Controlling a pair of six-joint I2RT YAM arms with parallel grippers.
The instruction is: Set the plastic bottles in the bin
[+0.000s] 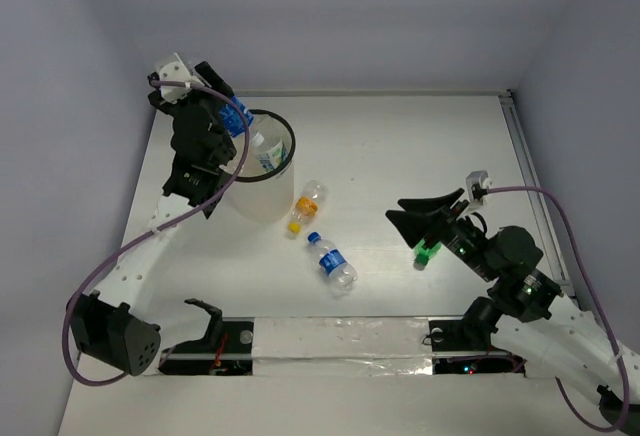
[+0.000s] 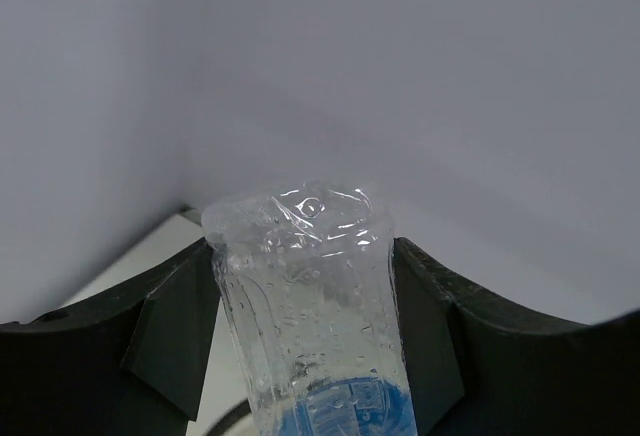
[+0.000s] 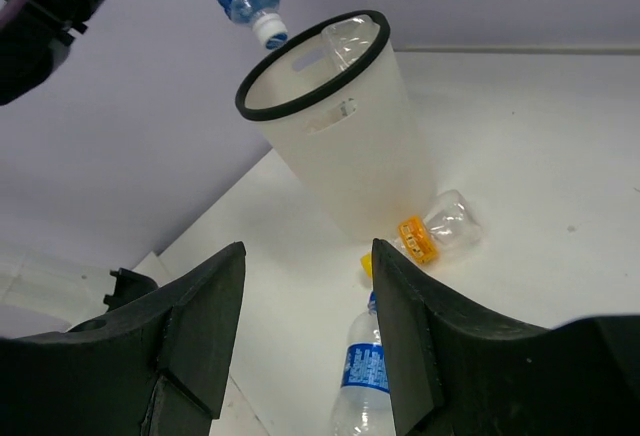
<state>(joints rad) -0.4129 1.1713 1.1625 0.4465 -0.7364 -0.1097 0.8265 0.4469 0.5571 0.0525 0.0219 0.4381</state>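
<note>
My left gripper (image 1: 228, 106) is shut on a clear plastic bottle with a blue label (image 1: 241, 124). It holds the bottle cap-down over the far rim of the bin (image 1: 250, 198), a translucent white bucket with a black rim. In the left wrist view the bottle's base (image 2: 305, 296) sits clamped between both fingers. Another clear bottle (image 1: 272, 156) lies inside the bin. On the table lie an orange-capped bottle (image 1: 308, 203) and a blue-labelled bottle (image 1: 333, 262). A green bottle (image 1: 430, 251) lies under my right arm. My right gripper (image 1: 395, 211) is open and holds nothing.
The right wrist view looks along the table at the bin (image 3: 345, 156), the orange-capped bottle (image 3: 440, 231) and the blue-labelled bottle (image 3: 366, 376). A strip of tape (image 1: 340, 341) runs along the near edge between the arm bases. Walls enclose the table on three sides.
</note>
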